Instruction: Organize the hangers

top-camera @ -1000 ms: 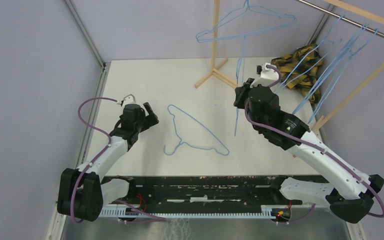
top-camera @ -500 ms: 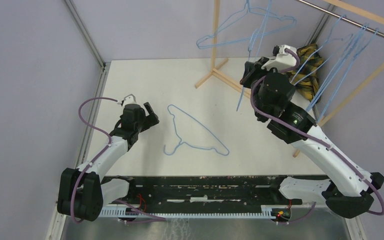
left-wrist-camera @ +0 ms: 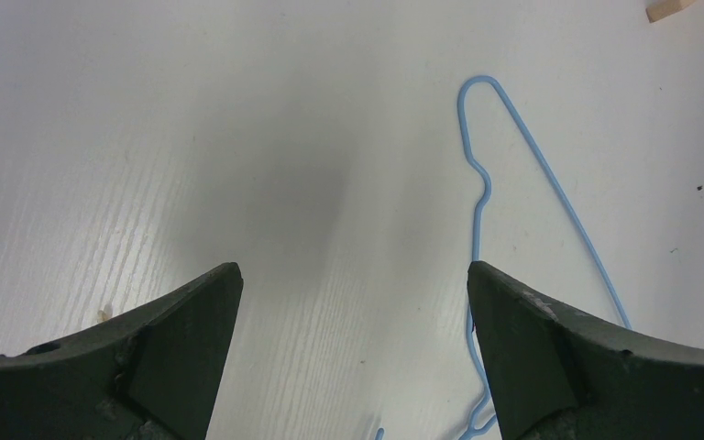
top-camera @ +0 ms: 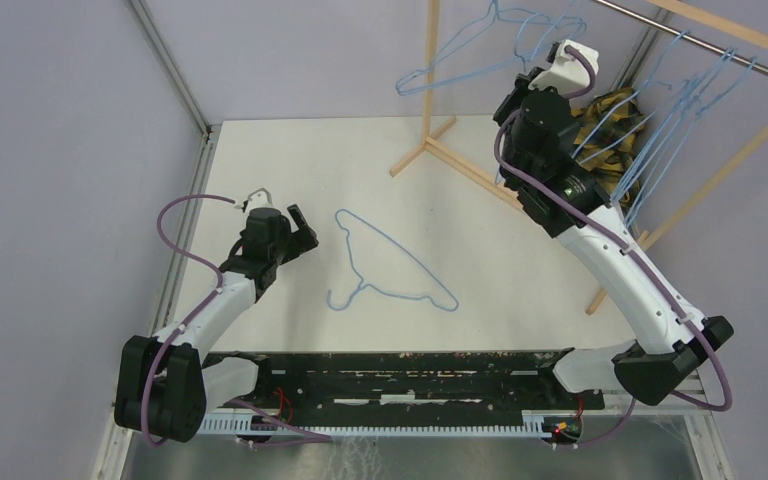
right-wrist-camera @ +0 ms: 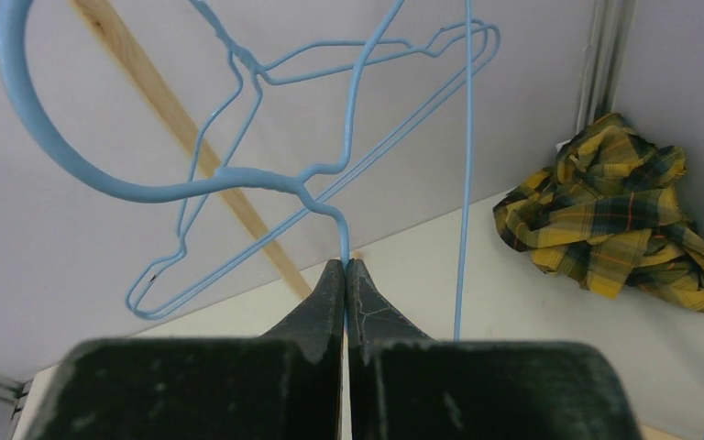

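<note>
Hanger point(right-wrist-camera: 238, 172) neck pinched between right fingers point(right-wrist-camera: 325, 302), hook above.

Top camera high, looking down on table point(top-camera: 290, 165) — left wrist close above, sharing flat hanger point(left-wrist-camera: 474, 266); right wrist faces sideways.

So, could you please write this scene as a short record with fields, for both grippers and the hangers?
right gripper: shut on a light-blue wire hanger, held up near the wooden rack
left gripper: open, empty, over the table
hanger on table: one, lying flat, in front of the left gripper
plaid cloth: crumpled at the far right corner
</note>
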Available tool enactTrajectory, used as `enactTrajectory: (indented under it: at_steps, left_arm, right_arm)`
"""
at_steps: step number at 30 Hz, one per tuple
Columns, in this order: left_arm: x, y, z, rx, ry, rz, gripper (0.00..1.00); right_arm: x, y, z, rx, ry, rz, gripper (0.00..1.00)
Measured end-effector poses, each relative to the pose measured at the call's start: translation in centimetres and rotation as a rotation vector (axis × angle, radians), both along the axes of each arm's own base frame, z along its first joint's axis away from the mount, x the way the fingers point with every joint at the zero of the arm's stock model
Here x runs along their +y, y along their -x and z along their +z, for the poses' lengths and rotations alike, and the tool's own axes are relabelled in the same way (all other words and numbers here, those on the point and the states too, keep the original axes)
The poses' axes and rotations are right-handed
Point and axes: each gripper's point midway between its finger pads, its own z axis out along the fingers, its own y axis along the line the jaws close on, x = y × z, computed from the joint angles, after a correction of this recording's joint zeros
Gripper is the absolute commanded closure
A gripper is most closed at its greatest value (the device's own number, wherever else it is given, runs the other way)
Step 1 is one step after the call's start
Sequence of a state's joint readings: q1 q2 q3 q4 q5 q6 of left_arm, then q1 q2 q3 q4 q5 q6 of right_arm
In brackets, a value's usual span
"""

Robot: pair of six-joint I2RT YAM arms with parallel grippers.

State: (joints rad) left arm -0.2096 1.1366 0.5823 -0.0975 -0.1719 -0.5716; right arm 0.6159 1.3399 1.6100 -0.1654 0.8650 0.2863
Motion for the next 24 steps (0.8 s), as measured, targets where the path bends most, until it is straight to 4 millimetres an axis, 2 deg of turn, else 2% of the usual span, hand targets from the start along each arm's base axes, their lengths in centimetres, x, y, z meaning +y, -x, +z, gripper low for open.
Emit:
enactTrajectory:
  at_steps: [5,15,24]
  left_arm:
    - [0.0,0.0,-0.4,0.011,-0.002,0.0,0.0]
    - [0.0,0.0,-0.5,0.015,-0.003,0.0,0.0]
    - [0.0,0.0,-1.0,0.032,-0.007,0.0,0.0]
  right_arm:
    - [-1.5,-1.2,-0.2,0.003,0.004,-0.041,0.99]
    - [-5.3,-4.0,1.1,-0.034,-0.039,-0.118,0.99]
    - [-7.5,-6.9,-1.0,0.001,-0.053,-0.15,0.99]
